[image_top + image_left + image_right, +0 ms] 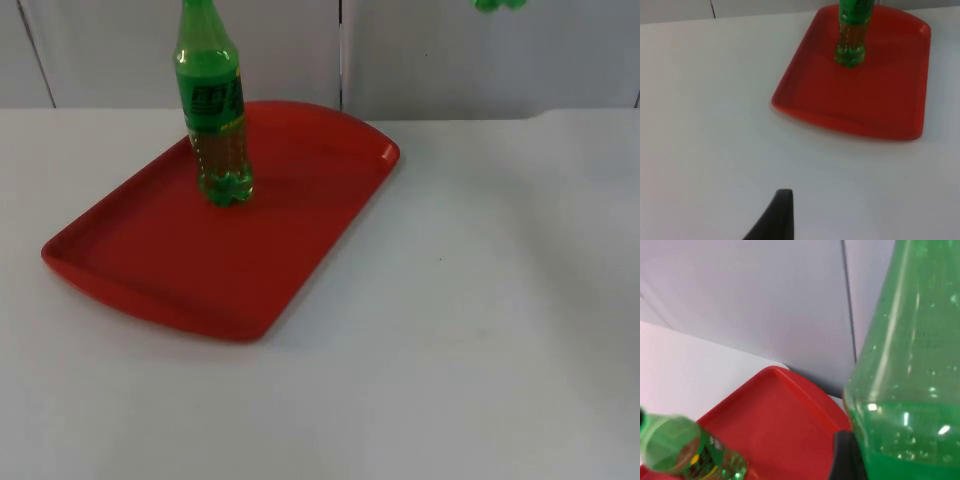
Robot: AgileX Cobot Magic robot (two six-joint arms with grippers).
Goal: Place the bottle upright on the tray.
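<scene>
Tray [150,270]: red, left on counter [480,300]; first bottle [213,110] upright at its far part.
Second bottle [910,390]: aloft far right, pinched by right tool [855,460].
Left tool [775,215]: waits over the counter, well apart from the tray; grip cannot be told.
Step, judged: carrying.
Next: lower the second bottle upright onto bare tray floor, clear of the first bottle.

place: lab test bench; evidence: bare white table top [480,330] | grey partition wall [440,55]

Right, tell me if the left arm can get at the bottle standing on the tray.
Probably yes. Only bare table lies between the left gripper and the tray; the bottle stands upright on it, nothing around it.
</scene>
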